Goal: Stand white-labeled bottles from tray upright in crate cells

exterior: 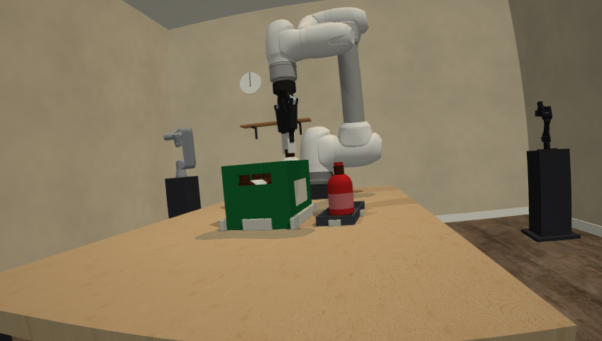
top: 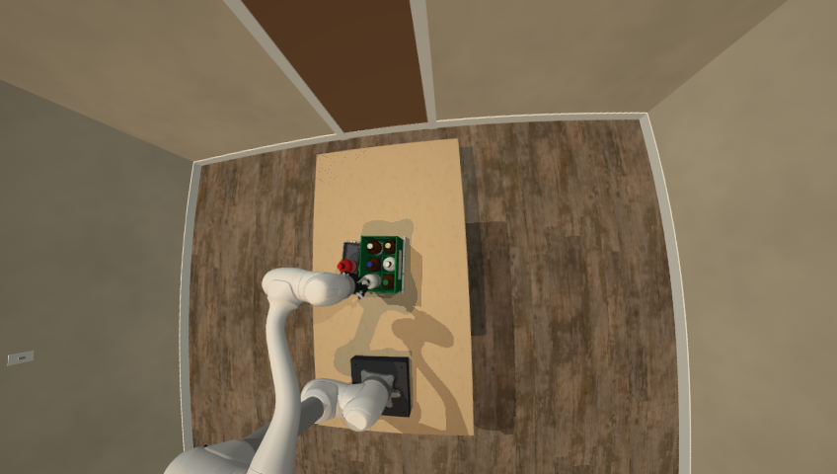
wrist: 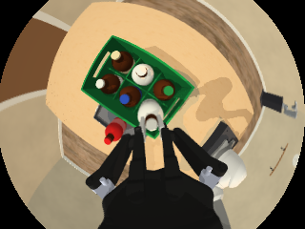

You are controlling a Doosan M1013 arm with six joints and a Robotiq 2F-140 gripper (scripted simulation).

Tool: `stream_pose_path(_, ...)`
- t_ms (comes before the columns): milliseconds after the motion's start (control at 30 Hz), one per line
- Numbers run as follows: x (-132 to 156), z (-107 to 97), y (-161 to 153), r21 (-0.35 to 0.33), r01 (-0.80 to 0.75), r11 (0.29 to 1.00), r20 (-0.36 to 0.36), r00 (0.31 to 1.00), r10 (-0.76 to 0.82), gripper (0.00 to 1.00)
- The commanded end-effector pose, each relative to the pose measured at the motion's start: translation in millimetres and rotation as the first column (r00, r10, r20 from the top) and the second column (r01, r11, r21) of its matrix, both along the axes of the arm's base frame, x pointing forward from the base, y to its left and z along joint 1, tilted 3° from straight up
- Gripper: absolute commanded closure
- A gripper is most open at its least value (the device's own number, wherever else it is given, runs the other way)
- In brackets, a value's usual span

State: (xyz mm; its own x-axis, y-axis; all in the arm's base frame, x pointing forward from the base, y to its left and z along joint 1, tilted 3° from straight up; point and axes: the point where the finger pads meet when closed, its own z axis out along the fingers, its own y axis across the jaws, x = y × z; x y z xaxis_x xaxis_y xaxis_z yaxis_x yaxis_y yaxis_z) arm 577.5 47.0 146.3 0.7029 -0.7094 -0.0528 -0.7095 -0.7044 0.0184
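My gripper (top: 362, 285) (exterior: 289, 146) (wrist: 151, 120) is shut on the neck of a white bottle (top: 372, 280) (exterior: 291, 158) (wrist: 150, 110). It is upright, mostly inside the crate's near corner cell; its shoulder shows just above the rim, and its base is hidden. Another white bottle (top: 388, 264) (wrist: 142, 76) stands in the green crate (exterior: 261, 207) (wrist: 154, 65), in a middle cell. The dark tray (top: 350, 251) (exterior: 323, 219) (wrist: 102, 115) beside the crate bears an upright red bottle (top: 346, 266) (exterior: 340, 185) (wrist: 114, 130).
Brown bottles with a blue cap (wrist: 125, 99), green cap (wrist: 168, 91), white cap (wrist: 100, 83) and cream cap (wrist: 115, 55) stand in the other cells. The blue-capped and green-capped ones adjoin the held bottle's cell. The red bottle stands close to the gripper outside the crate wall.
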Motion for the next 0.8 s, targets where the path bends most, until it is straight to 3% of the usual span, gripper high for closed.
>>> stream_pose_path(0, 0.0, 0.1, 0.0, 0.0, 0.0, 1.0, 0.0, 1.0, 0.0, 1.0)
stream_pose_path(767, -0.2, -2.8, 0.1, 0.0, 0.0, 1.0, 0.0, 1.0, 0.0, 1.0)
